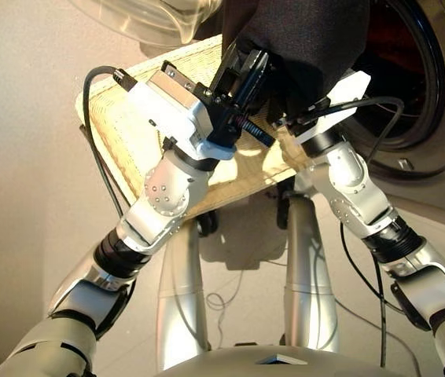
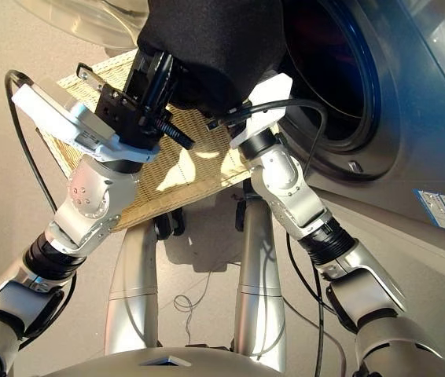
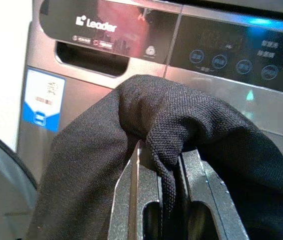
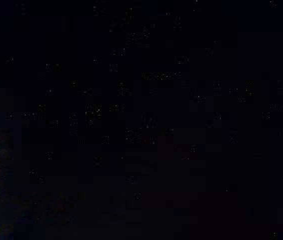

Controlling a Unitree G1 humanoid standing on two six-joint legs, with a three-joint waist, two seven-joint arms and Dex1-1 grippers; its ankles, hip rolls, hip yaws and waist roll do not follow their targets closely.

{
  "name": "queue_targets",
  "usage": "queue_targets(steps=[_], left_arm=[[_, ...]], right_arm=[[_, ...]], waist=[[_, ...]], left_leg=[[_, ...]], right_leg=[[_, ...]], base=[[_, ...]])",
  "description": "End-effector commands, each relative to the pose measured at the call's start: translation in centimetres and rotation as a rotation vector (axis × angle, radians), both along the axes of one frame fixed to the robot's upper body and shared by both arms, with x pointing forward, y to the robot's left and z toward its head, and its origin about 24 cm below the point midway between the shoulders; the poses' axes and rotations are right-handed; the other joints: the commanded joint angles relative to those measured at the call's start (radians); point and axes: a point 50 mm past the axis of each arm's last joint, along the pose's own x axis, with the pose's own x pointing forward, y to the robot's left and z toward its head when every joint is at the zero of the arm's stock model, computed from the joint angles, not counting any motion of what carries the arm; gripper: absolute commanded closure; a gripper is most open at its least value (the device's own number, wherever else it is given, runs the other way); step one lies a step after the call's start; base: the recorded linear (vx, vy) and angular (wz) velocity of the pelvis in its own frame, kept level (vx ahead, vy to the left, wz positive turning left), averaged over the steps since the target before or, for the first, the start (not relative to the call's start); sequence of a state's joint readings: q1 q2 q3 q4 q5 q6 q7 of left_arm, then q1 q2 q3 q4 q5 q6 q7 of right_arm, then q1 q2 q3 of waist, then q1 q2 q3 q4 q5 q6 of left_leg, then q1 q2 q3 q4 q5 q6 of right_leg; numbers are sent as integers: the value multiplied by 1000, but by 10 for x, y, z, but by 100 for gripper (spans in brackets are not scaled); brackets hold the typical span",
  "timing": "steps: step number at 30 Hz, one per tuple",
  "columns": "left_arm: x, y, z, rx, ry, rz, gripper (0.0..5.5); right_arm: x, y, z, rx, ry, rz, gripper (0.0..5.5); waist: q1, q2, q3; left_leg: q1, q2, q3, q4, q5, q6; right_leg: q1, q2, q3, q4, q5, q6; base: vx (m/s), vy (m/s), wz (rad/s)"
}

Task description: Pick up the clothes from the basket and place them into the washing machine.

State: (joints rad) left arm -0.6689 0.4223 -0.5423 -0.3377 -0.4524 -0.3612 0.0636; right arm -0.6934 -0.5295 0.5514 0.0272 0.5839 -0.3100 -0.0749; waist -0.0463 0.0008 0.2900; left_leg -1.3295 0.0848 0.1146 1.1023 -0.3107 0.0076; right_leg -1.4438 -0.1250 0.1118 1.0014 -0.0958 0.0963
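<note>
A black garment hangs in a bunch above the far edge of the cream woven basket, right in front of the washing machine's round porthole. My left gripper is shut on a fold of this cloth, which drapes over both fingers. My right wrist reaches up under the same garment, and the cloth covers that gripper's end. The right wrist view is entirely dark. The bare part of the basket that shows holds no other clothes. A dim reddish patch shows inside the drum.
The open glass door hangs at the upper left, beyond the basket. The machine's control panel and a blue-and-white label face the left wrist. Black cables loop beside both arms. A dark caster sits under the basket.
</note>
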Motion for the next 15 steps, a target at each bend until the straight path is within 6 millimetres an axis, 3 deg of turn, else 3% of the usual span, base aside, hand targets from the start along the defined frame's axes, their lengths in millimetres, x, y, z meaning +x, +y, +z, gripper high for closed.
queue_targets(steps=[1, 5, 6, 7, 15], left_arm=[[-27, -19, 26, -48, -153, -160, 550], [-31, -27, 26, -73, -118, -236, 550], [-32, -31, 23, -69, -95, -264, 345], [-33, -35, 21, -69, -71, -286, 0], [-22, -49, -2, 21, 35, -283, 0]], right_arm=[[-7, 25, 26, 40, -118, 70, 550], [-3, 24, 26, 92, -98, 43, 550], [-3, 23, 27, 120, -92, 41, 550], [-3, 24, 29, 137, -90, 50, 550], [-1, 15, 29, 426, 14, 127, 550]], waist=[[-9, 8, -12], [-8, 10, -9], [-8, 11, -8], [-9, 11, -7], [-11, 15, -3]], left_leg=[[-47, -5, -13, -61, 71, 56], [-47, -7, -12, -63, 73, 58], [-47, -6, -13, -64, 73, 59], [-47, -6, -13, -65, 74, 59], [-45, -9, -8, -70, 77, 61]], right_leg=[[43, -24, -19, -16, -13, -66], [43, -26, -18, -17, -12, -66], [44, -27, -18, -18, -11, -65], [44, -27, -18, -20, -10, -65], [45, -25, -17, -21, -12, -64]], base=[[0, 0, 0], [0, 0, 0], [0, 0, 0], [0, 0, 0], [0, 0, 0]])
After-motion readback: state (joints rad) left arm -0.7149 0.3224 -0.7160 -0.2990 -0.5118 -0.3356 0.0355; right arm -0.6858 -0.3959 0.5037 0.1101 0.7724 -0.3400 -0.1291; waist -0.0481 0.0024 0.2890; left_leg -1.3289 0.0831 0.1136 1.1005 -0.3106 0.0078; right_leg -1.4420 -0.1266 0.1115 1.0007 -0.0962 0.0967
